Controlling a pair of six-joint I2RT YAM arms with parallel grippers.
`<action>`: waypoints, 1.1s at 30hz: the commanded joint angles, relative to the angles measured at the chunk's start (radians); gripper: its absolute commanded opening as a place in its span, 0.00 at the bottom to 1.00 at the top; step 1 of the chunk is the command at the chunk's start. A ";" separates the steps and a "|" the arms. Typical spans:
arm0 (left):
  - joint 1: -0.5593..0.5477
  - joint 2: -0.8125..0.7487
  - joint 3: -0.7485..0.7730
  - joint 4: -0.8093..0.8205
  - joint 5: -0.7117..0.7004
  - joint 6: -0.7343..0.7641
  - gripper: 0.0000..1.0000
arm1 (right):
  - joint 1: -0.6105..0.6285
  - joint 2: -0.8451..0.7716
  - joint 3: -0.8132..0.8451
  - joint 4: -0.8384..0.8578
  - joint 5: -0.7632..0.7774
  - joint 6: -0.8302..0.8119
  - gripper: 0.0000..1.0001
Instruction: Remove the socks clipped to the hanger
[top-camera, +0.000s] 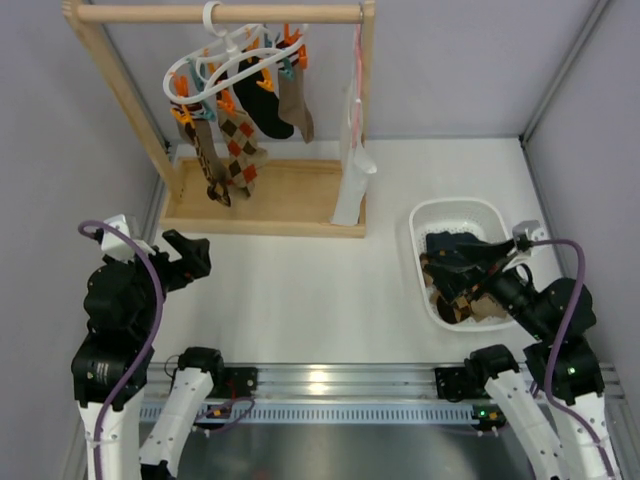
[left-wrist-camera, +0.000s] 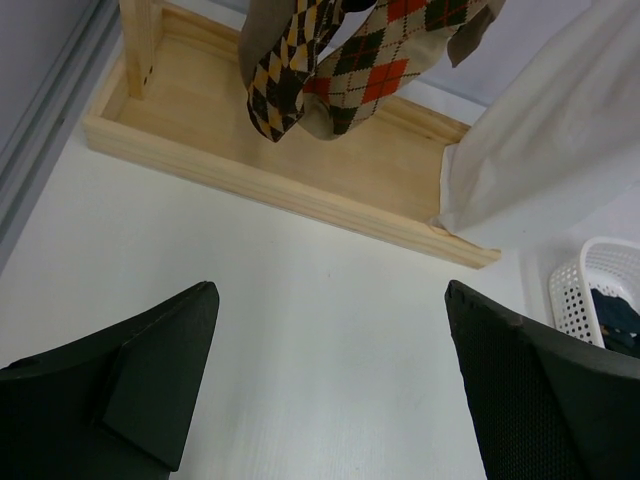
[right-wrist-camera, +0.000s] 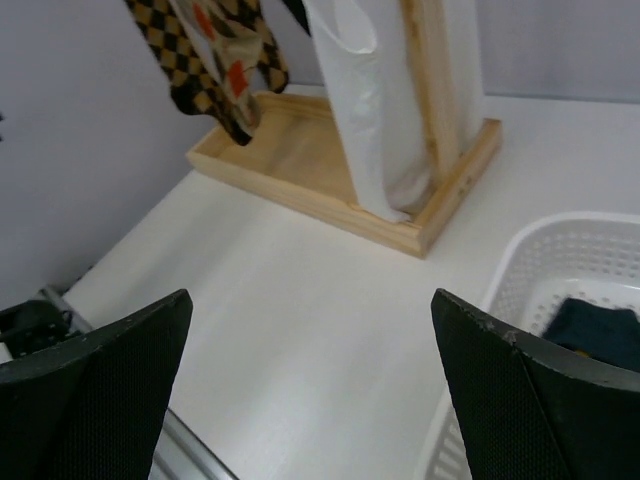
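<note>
The white ring hanger (top-camera: 228, 58) hangs by its hook from the wooden rail at the back left. Several socks are clipped under it: diamond-checked socks (top-camera: 240, 148), a black sock (top-camera: 268, 112) and a brown sock (top-camera: 298, 106). The checked socks (left-wrist-camera: 335, 65) show at the top of the left wrist view, and their tips (right-wrist-camera: 205, 60) at the upper left of the right wrist view. My left gripper (top-camera: 190, 252) (left-wrist-camera: 330, 292) is open and empty, high over the table in front of the frame. My right gripper (top-camera: 462, 272) (right-wrist-camera: 310, 297) is open and empty above the basket.
The wooden rail frame (top-camera: 262, 196) has a tray base on the table. A white cloth (top-camera: 355, 175) with a pink strap hangs at its right post. A white basket (top-camera: 424, 224) at the right holds more socks (top-camera: 455, 300). Grey walls stand left and right.
</note>
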 joint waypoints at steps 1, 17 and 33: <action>-0.004 0.027 0.058 0.010 -0.016 -0.028 0.99 | 0.002 0.086 -0.105 0.324 -0.268 0.150 0.99; -0.004 0.014 -0.122 0.079 -0.088 -0.006 0.99 | 0.557 0.951 0.187 0.765 0.012 -0.001 0.99; -0.029 -0.091 -0.238 0.122 -0.187 -0.087 0.99 | 0.636 1.720 0.877 0.805 0.336 0.004 0.99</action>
